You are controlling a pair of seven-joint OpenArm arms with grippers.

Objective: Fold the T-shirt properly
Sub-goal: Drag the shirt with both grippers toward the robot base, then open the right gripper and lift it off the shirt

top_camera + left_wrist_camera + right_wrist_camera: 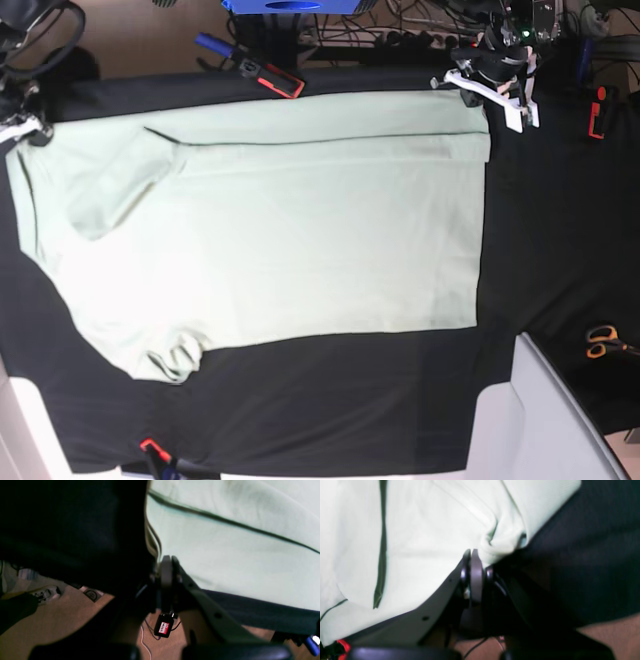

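Lying flat across the black table cover (330, 400), the T-shirt (300, 230) shows one long fold already made: its far edge is turned over onto the body as a narrow strip, with the crease line running between the two grippers. The near sleeve is still bunched and unfolded, and the body remains at full length, so I judge the task to be at an early stage, with the near side and the crosswise folds left to do.

The right gripper (472, 555) has its jaws together, clamped on a puckered corner of the cloth, which spreads away from its fingertips. The left gripper (167, 562) sits right at the shirt's edge with jaws close together; whether cloth is actually pinched between them I cannot tell. Orange scissors (603, 341) lie well apart from both grippers, beyond the shirt's hem.
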